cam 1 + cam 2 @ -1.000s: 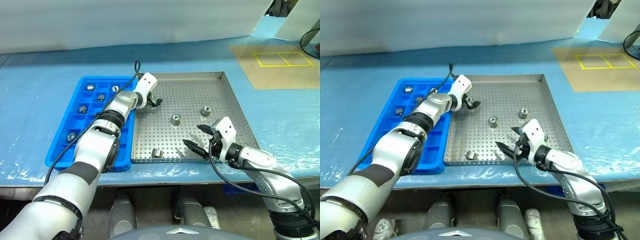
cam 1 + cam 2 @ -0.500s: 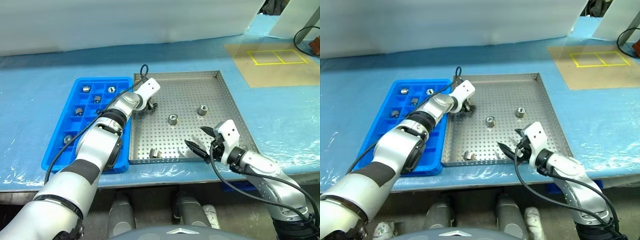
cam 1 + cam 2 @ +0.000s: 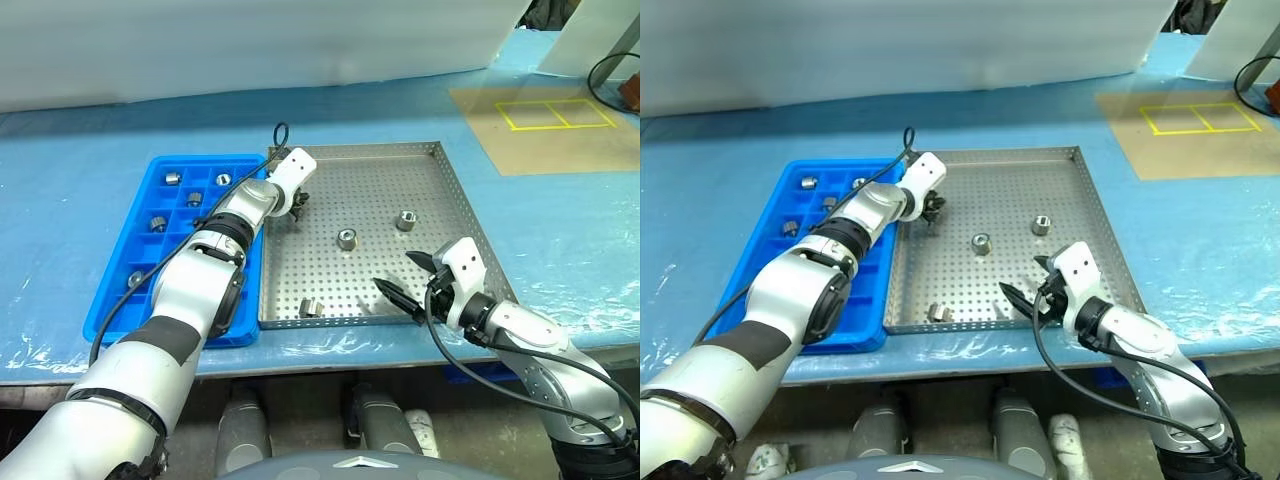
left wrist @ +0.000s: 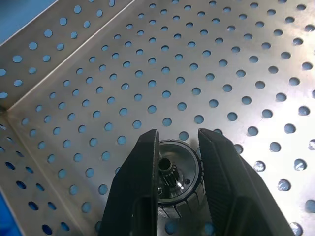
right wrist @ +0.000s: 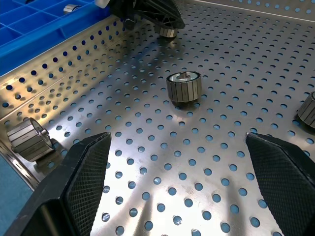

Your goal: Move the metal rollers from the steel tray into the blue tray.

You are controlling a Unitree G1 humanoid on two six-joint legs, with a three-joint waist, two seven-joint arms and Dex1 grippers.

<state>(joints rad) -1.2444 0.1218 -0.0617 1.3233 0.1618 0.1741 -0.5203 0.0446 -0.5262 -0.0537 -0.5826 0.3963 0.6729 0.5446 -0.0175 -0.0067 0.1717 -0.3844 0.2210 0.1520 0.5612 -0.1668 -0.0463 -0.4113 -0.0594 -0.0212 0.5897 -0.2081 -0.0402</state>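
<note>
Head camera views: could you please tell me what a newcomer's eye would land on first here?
Probably the left gripper, reaching into the far-left part of the steel tray, its jaws shut on a metal roller. Next, the bright blue tray beside it on the left, with several rollers already in its compartments. Near the steel tray's front-right corner, the right gripper hovers with jaws open.

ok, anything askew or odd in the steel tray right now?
One small silver metal roller lies tipped on its side near the front rim of the perforated steel tray; the two loose rollers mid-tray stand on end. No spill or damage visible.
</note>
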